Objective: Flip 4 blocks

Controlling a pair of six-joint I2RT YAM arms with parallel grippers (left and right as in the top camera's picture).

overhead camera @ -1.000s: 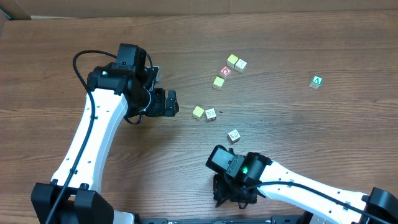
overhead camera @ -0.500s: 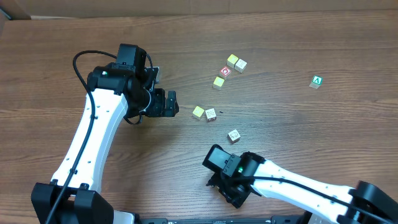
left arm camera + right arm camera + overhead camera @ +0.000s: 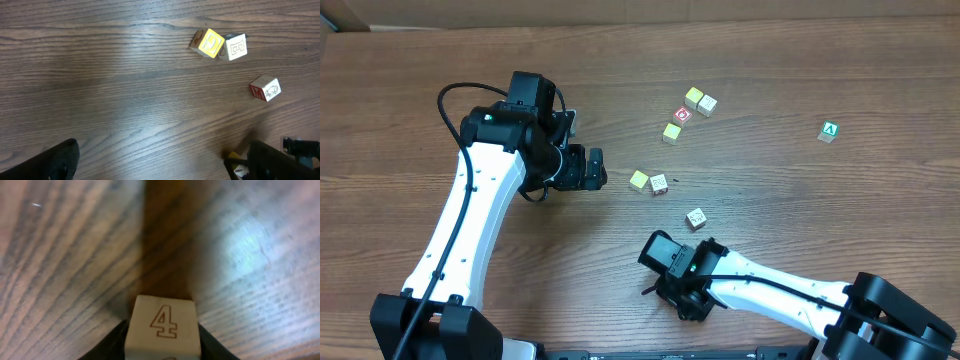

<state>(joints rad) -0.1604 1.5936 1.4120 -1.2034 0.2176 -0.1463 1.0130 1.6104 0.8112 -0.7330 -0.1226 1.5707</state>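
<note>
**Right gripper pinches the "4" block**

The right gripper (image 3: pixel 162 342) sits low over the table (image 3: pixel 60 240), its arm folded in near the front edge. Its fingers (image 3: pixel 117 340) press both sides of a pale block (image 3: pixel 162 322) printed with a brown "4". The left gripper (image 3: pixel 160 167) hovers with jaws spread wide. Ahead of it a yellow block (image 3: pixel 210 42) touches an "E" block (image 3: pixel 234 46), with a third block (image 3: pixel 265 88) lying apart.

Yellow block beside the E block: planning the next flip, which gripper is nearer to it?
Left. In the overhead view the left gripper hangs close beside the yellow block, apart from it; the right gripper, fingers around the 4 block, is farther, toward the robot's base.
</note>
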